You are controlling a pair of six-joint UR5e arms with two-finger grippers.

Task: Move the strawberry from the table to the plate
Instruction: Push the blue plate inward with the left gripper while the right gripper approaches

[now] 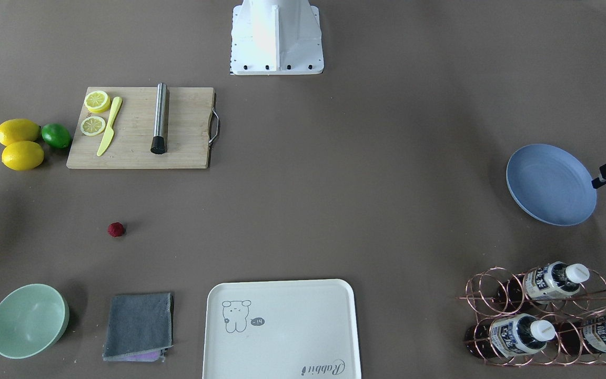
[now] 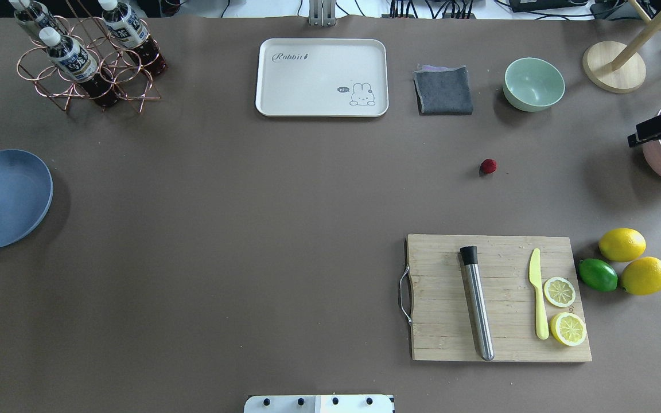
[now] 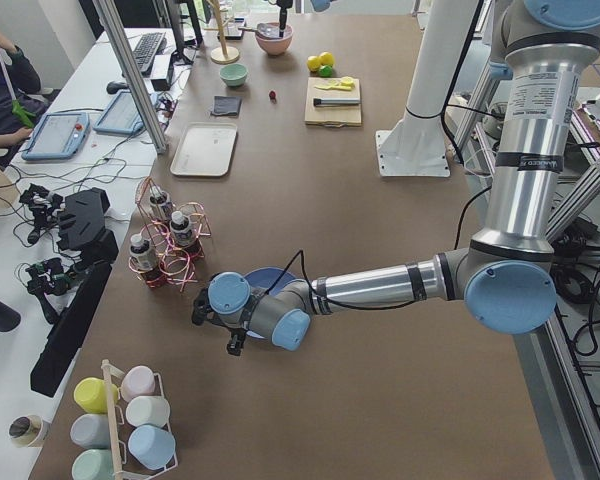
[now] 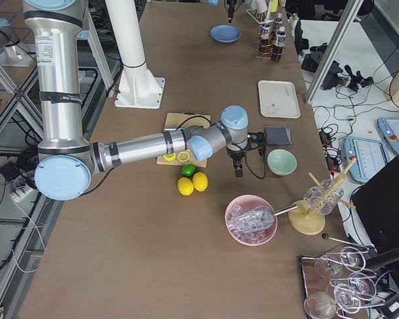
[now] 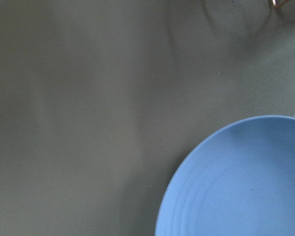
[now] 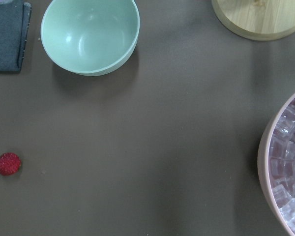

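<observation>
The strawberry (image 2: 488,166), a tiny dark-red berry, lies alone on the brown table (image 2: 250,229), between the green bowl and the cutting board. It also sits at the left edge of the right wrist view, strawberry (image 6: 8,163). The blue plate (image 2: 3,198) rests empty at the table's far left end, and its rim fills the lower right of the left wrist view, plate (image 5: 236,187). My left gripper (image 1: 605,173) hangs just beside the plate's outer edge. My right gripper (image 2: 652,131) hovers at the right end over a pink bowl, well to the right of the strawberry. Neither gripper's finger gap shows clearly.
A wooden cutting board (image 2: 500,298) carries a steel muddler, a yellow knife and lemon slices, with two lemons and a lime (image 2: 597,274) beside it. A green bowl (image 2: 533,84), grey cloth (image 2: 443,90), cream tray (image 2: 322,77), bottle rack (image 2: 86,57) and pink ice bowl (image 6: 290,162) line the far edge.
</observation>
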